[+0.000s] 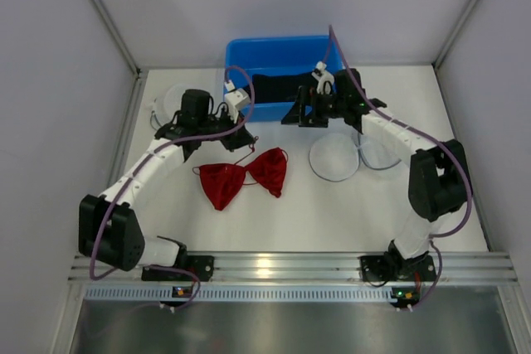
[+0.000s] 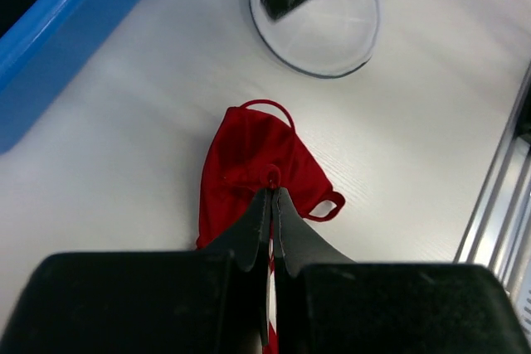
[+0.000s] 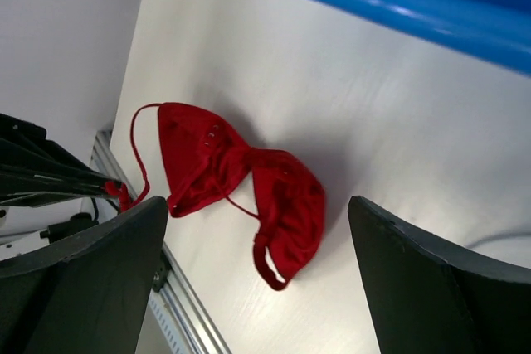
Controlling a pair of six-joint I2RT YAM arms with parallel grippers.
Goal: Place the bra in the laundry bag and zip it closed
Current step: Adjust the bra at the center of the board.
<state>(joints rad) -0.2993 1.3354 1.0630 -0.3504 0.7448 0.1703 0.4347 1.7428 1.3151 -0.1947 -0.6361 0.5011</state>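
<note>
While the left gripper [image 2: 272, 195] has its fingers pressed together on a strap of the red bra [image 1: 246, 178], the garment lies spread on the desk [image 1: 290, 221]. It is near the round white laundry bag [image 1: 333, 158] but not in it. The right gripper [image 1: 300, 115] hangs by the blue bin [image 1: 274, 41], fingers wide apart and empty. Bagging and zipping both appear undone. The bag's zip cannot be made out, and a dark item in the bin is unclear.

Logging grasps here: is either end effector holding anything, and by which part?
The left end effector is shut on the bra, pinching one thin strap. The right end effector is open and holds nothing.
</note>
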